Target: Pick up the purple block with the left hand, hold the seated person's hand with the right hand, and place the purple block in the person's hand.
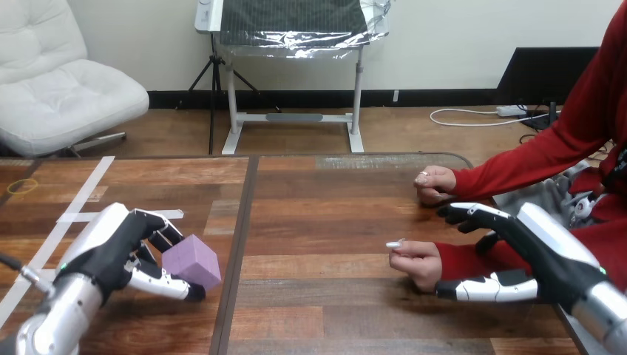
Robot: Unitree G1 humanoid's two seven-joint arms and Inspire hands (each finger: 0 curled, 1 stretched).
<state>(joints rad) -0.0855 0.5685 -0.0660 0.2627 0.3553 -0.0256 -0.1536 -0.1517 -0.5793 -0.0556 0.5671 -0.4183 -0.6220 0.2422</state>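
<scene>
No text or label can be read.

The robot's silver left forearm [55, 314] comes in from the lower left corner. Its black-and-white left hand [111, 248] is turned inward, with its fingers [164, 231] curled over the small purple cube block [192, 260] and its thumb [166, 285] under it. The silver right forearm [602, 310] enters at the lower right. The black-and-white right hand [543, 255] reaches leftward with fingers [473, 214] and thumb [492, 288] spread apart and fairly straight, the person's red-sleeved wrist [462, 259] lying in the gap between them; contact cannot be told.
</scene>
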